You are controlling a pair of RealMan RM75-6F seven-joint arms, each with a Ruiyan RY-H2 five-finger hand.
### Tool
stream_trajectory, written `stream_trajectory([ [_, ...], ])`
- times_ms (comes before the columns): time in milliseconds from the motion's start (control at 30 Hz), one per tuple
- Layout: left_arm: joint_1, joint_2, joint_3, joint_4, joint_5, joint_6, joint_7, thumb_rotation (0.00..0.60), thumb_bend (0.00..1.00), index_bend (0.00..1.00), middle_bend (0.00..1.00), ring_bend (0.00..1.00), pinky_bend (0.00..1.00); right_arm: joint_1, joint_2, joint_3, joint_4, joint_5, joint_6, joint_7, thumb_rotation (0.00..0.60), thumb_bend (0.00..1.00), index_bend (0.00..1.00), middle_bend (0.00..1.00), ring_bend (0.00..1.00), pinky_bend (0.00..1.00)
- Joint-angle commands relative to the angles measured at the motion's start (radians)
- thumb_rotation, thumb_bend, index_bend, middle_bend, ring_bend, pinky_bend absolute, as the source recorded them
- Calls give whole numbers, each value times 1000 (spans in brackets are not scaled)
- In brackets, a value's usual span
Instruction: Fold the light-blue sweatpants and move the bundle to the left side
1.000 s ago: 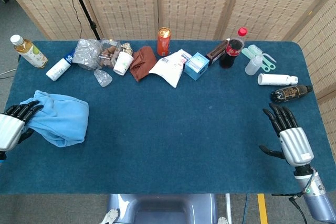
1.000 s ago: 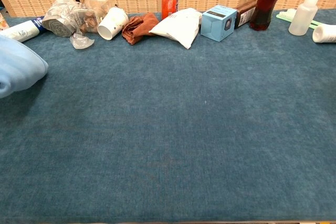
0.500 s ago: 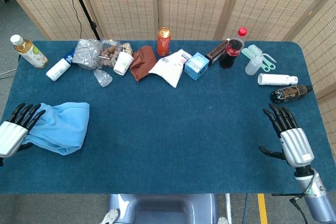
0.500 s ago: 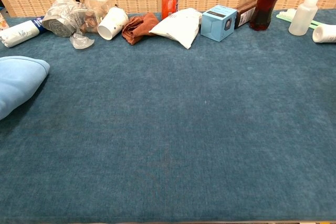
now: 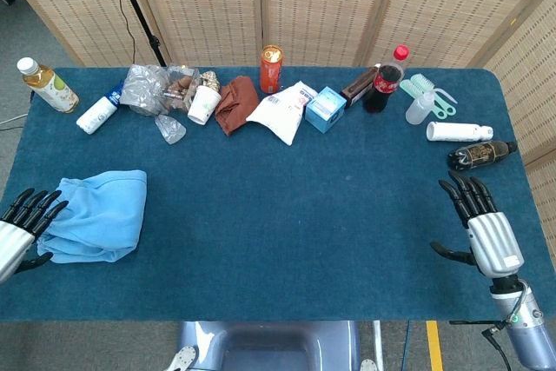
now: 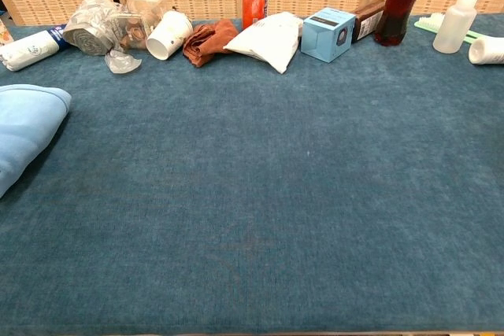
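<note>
The light-blue sweatpants lie folded in a bundle on the left side of the blue table; the chest view shows only their right end at the left edge. My left hand is at the table's left edge, fingers spread, just off the bundle's left side and holding nothing. My right hand hovers near the front right corner with its fingers spread and empty. Neither hand appears in the chest view.
Along the back edge stand a tea bottle, a white bottle, crumpled plastic, a paper cup, brown cloth, an orange can, a white pouch, a blue box and a cola bottle. Small bottles lie at the right.
My left hand pulled the bundle a little toward the front edge and opened its fingers. The bundle settled flat on the table. The right hand barely moved.
</note>
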Motion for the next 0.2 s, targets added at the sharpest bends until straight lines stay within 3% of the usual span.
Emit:
stream_trajectory([
  [33, 27, 110, -16, -214, -32, 5, 33, 600, 0, 0, 0, 0, 0, 0, 6, -3, -5, -4, -3, -8, 600, 0, 0, 0, 0, 0],
  [200, 45, 235, -40, -602, -116, -73, 177, 600, 0, 0, 0, 0, 0, -5, 16, -4, -12, -7, 1, -72, 600, 0, 0, 0, 0, 0],
])
